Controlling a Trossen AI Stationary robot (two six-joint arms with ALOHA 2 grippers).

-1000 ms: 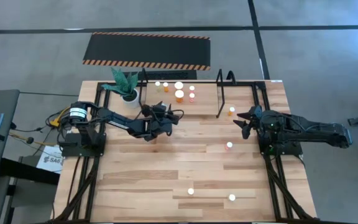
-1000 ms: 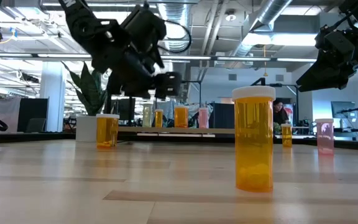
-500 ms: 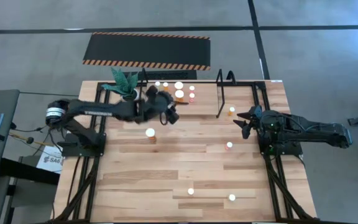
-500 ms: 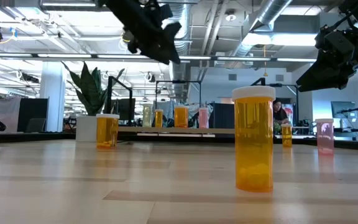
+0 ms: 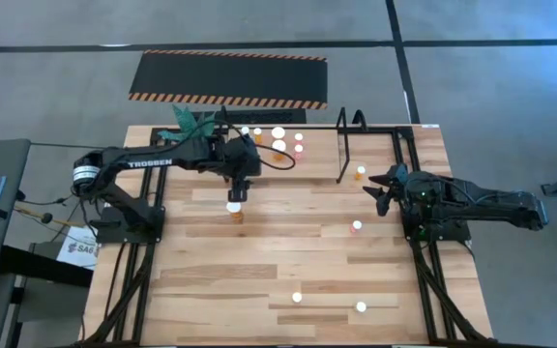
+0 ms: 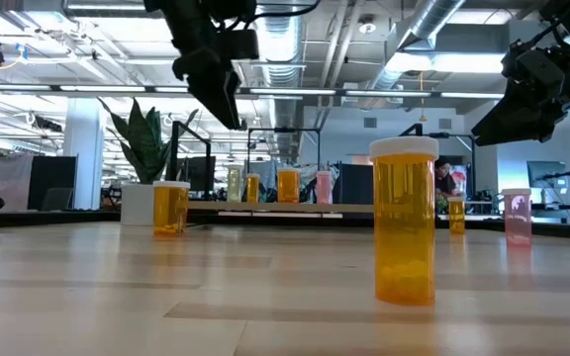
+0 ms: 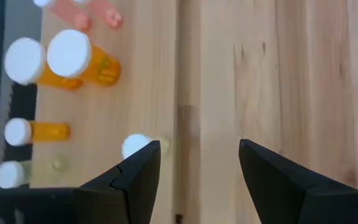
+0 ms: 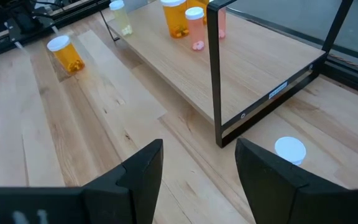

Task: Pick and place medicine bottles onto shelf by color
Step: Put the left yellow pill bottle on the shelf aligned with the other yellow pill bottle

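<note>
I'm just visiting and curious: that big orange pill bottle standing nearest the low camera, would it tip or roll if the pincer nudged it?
The orange bottle stands tall on a narrow base, so a push near its white cap would probably tip it. Its round body would likely roll once down. It looks mostly empty, with something only at the bottom, so it is probably light and easily knocked.

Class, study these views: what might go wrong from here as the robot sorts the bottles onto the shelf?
1. The left pincer hangs open off to the side of an orange bottle; an off-centre descent may topple it.
2. The shelf bottles stand crowded, so another placement might knock one.
</note>
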